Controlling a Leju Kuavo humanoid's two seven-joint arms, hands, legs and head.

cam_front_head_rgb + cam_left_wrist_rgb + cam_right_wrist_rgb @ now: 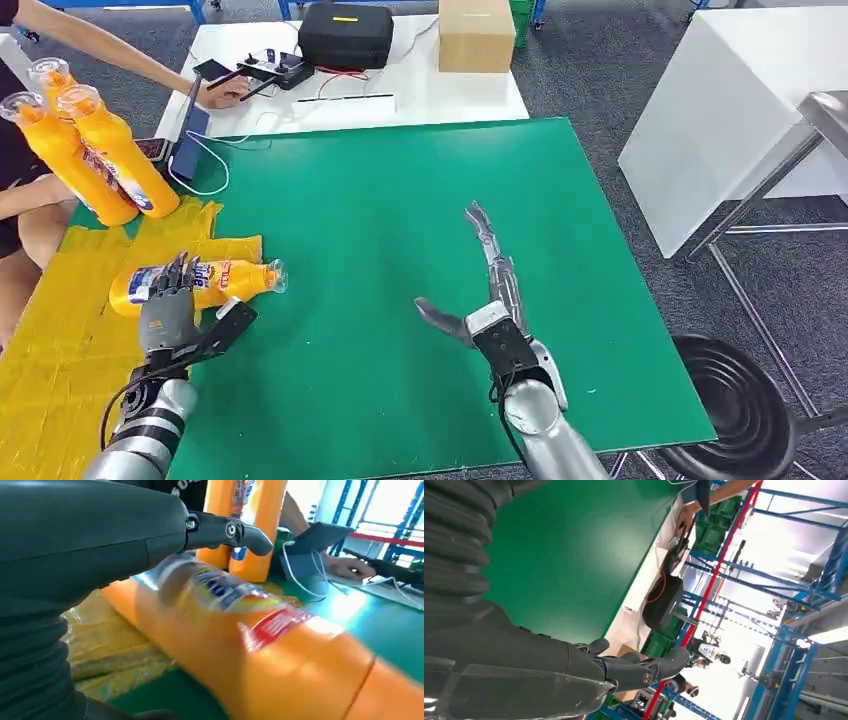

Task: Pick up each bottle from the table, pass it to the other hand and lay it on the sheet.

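An orange bottle with a colourful label lies on its side, its base on the yellow sheet and its cap end over the green mat. My left hand hovers over its label end, fingers stretched across it and thumb apart to the side. In the left wrist view the bottle is blurred just beneath the straight fingers. Three more orange bottles stand at the sheet's far end. My right hand hangs over the mat's middle, fingers extended, holding nothing; the hand is likewise spread in the right wrist view.
A person sits at the far left, one hand on devices on the white table behind. A black case and a cardboard box stand there. A tablet leans near the bottles. A black stool is at right.
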